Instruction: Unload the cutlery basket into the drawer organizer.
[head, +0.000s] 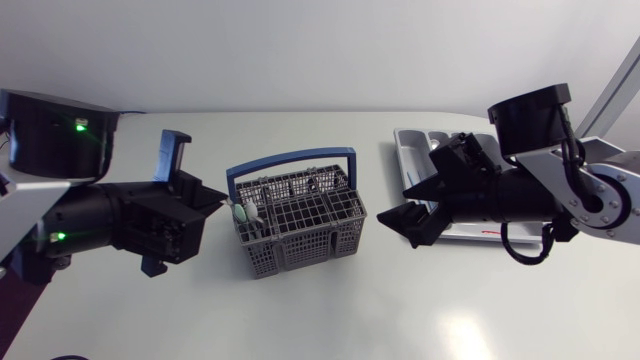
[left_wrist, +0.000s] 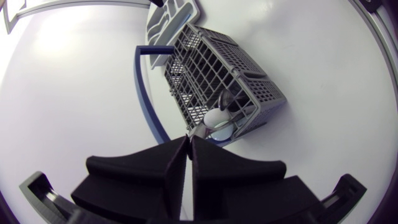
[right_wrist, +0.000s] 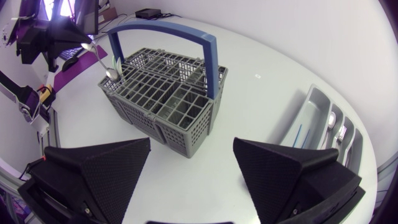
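My left hand (left_wrist: 188, 140) pinched shut on slim metal spoon (right_wrist: 112, 73) at corner of grey mesh cutlery basket w/ blue handle (right_wrist: 161, 93); right hand (right_wrist: 192, 143) wide open, empty. Risk: thin tip grip, spoon slips.

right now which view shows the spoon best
Right wrist view: the spoon hangs whole from the left gripper at the corner of the basket. Left wrist view shows just its bowl; head view only a pale speck.
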